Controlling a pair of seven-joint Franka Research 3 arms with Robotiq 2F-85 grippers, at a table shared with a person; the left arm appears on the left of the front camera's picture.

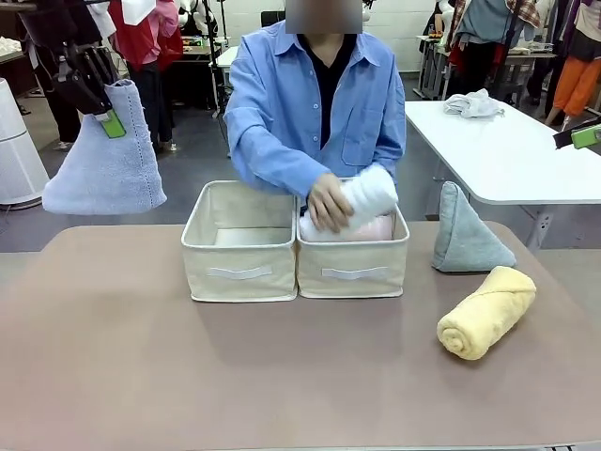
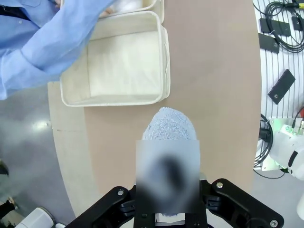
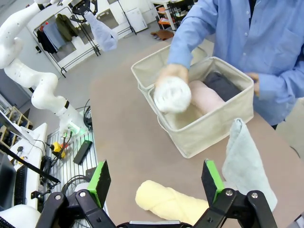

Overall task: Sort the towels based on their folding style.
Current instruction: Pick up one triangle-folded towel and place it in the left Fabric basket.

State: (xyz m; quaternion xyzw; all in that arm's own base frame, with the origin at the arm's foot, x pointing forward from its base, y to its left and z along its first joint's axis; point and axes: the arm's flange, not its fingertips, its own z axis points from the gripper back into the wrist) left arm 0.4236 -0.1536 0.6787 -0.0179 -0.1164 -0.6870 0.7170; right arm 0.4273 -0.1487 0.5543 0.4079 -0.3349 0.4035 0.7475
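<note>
Terry blue towel (image 1: 105,169), woven cloth boxes (image 1: 216,252), smooth matt table (image 1: 141,357).

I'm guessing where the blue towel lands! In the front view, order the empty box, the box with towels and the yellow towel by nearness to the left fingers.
1. The empty box, left of centre.
2. The box with towels, just right of centre.
3. The yellow towel, far right.

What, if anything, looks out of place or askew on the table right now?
Nothing stands out. The right box holds only rolled towels, the left box stands upright beside it, and the light blue cone towel hangs intact from the left gripper.
</note>
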